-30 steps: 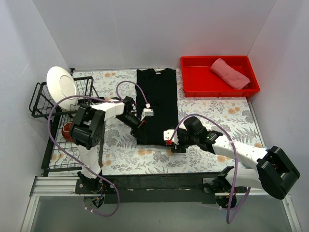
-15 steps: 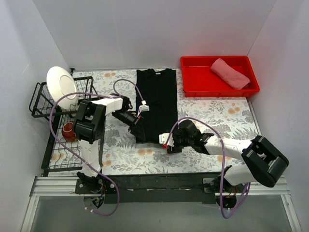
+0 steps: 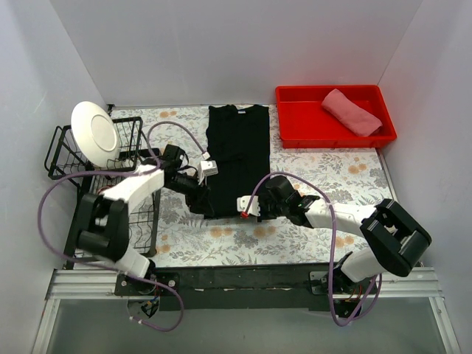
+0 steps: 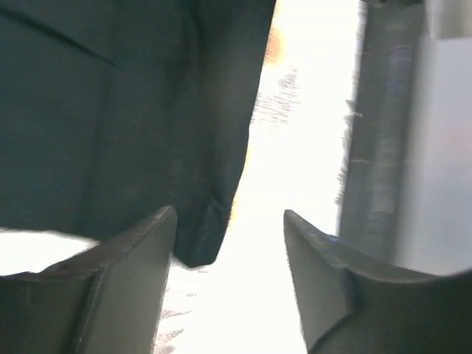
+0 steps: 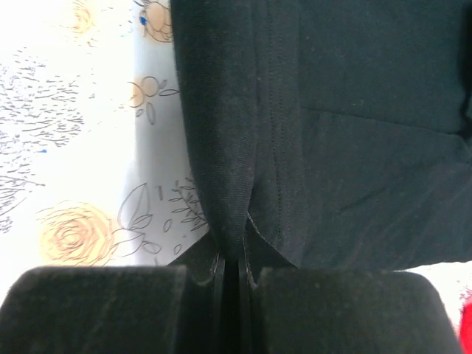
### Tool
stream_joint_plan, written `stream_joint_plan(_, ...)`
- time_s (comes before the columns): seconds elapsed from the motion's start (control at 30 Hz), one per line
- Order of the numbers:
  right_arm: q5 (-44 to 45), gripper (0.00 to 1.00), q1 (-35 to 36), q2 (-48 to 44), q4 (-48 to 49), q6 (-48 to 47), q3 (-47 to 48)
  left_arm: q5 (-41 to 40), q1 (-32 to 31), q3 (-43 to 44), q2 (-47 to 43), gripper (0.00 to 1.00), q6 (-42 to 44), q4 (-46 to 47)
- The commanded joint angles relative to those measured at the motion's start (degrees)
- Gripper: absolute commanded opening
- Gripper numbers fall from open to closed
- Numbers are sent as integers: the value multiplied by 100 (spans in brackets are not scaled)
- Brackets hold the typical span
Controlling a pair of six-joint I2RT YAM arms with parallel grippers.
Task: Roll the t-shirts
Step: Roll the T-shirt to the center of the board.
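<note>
Black cloth t-shirt (image 3: 237, 158) lies flat, folded narrow, mid-counter (image 3: 317, 169). Right claw (image 5: 237, 254) is clamped on its near hem, and left claw (image 4: 228, 221) stands apart at the other corner. Best bet: pinch left too, then turn both corners over evenly. Red plastic tray (image 3: 295, 127) holds the rolled salmon-pink t-shirt (image 3: 352, 110).
</note>
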Motion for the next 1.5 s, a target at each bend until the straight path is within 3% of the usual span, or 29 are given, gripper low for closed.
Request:
stream_joint_plan(0.0, -322, 1, -22, -188, -804, 223, 336, -1358, -280, -902, -1820, 68, -706, 3031)
stream_joint_plan(0.03, -313, 1, -22, -188, -805, 232, 353, -1516, -489, -1409, -2284, 98, -584, 3326)
stream_joint_plan(0.07, -270, 1, -31, -188, -805, 275, 354, -1857, -613, -1605, -2481, 98, -531, 3563)
stream_joint_plan(0.33, -190, 1, -84, -109, -937, 522, 354, -1975, -1378, -2319, -2641, 98, 66, 4190)
stream_joint_plan(0.5, -269, 1, -224, -65, -1086, 610, 406, -1878, -1432, -2556, -2526, 88, 716, 4137)
stream_joint_plan(0.77, -427, 1, -295, -126, -1025, 856, 380, -2115, -1669, -2995, -2421, 84, 1359, 4497)
stream_joint_plan(0.93, -559, 1, -304, -126, -1122, 961, 424, -2651, -2064, -3409, -2413, 77, 1580, 5358)
stream_joint_plan(1.1, -638, 1, -312, -126, -1227, 988, 424, -3099, -2205, -3198, -1973, 56, 1307, 5446)
stream_joint_plan(1.17, -691, 1, -321, -126, -1315, 953, 406, -3109, -2205, -3058, -1938, 44, 1202, 5394)
stream_joint_plan(1.2, -691, 1, -321, -126, -1350, 927, 398, -3152, -2205, -2997, -1911, 33, 1166, 5263)
stream_joint_plan(1.27, -691, 1, -321, -126, -1490, 822, 389, -3205, -2205, -2830, -1902, 24, 1105, 4982)
stream_joint_plan(1.3, -709, 1, -330, -126, -1578, 760, 406, -3240, -2205, -2638, -1920, 15, 1000, 4546)
stream_joint_plan(1.47, -1200, 1, -532, -91, -2805, 461, 932, -2776, -2152, -1846, -2087, 1, 911, 2436)
